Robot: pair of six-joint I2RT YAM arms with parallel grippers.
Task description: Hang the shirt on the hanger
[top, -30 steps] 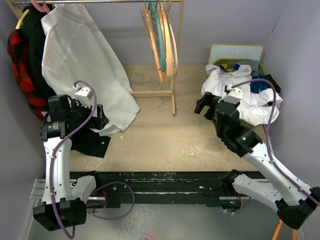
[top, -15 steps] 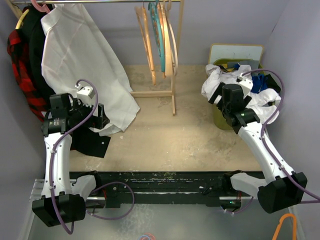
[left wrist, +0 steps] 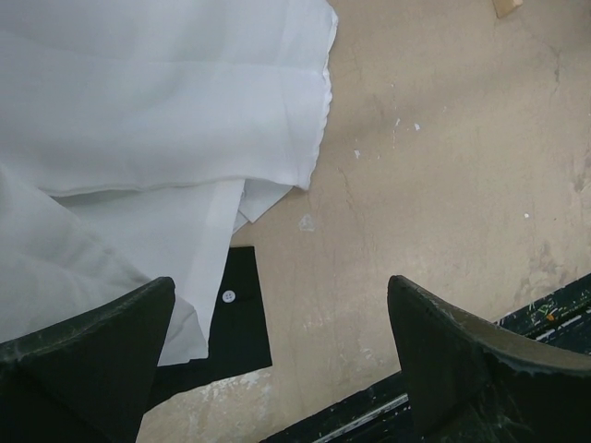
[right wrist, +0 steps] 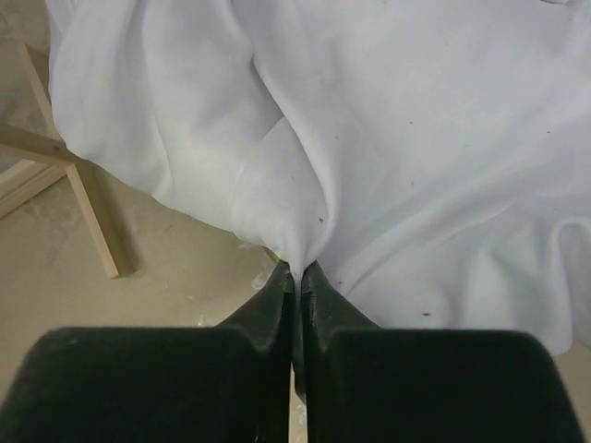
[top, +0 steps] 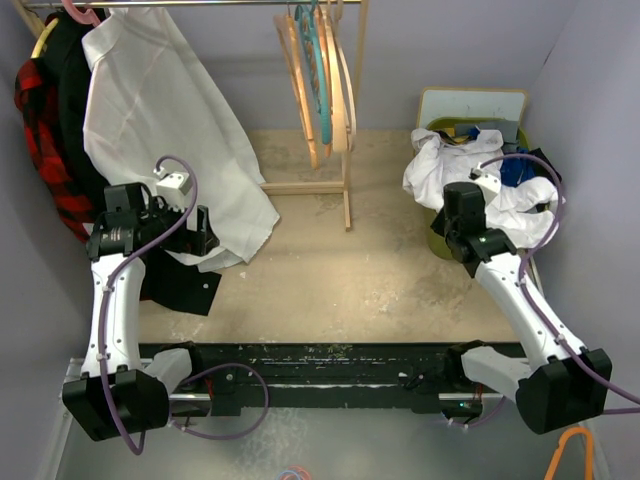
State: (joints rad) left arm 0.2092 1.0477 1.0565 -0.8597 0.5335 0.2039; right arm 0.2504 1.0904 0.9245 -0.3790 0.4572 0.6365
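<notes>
The shirt (top: 435, 165) is a wrinkled white heap spilling over a green bin at the right. My right gripper (top: 458, 203) reaches into its near edge. In the right wrist view this gripper (right wrist: 300, 270) is shut, with a pinched fold of the shirt (right wrist: 388, 138) running between its tips. The hanger (top: 340, 95), pale tan wood, hangs on the rack at the back centre, beside a teal one. My left gripper (top: 200, 233) is far from both, at the left. It (left wrist: 282, 369) stands open over the edge of a draped white garment, nothing between its fingers (left wrist: 92, 341).
A large smooth white garment (top: 160, 120) hangs at the left and drapes onto the table, beside red plaid and black clothes (top: 40, 110). A black cloth (top: 185, 285) lies under it. The wooden rack post (top: 347, 190) stands mid-table. Blue cloth (top: 515, 170) lies in the green bin (top: 438, 240).
My right arm came down a short way at the bin, and its jaws went from open to shut on a fold of the shirt. The left arm barely shifted and stayed open.
</notes>
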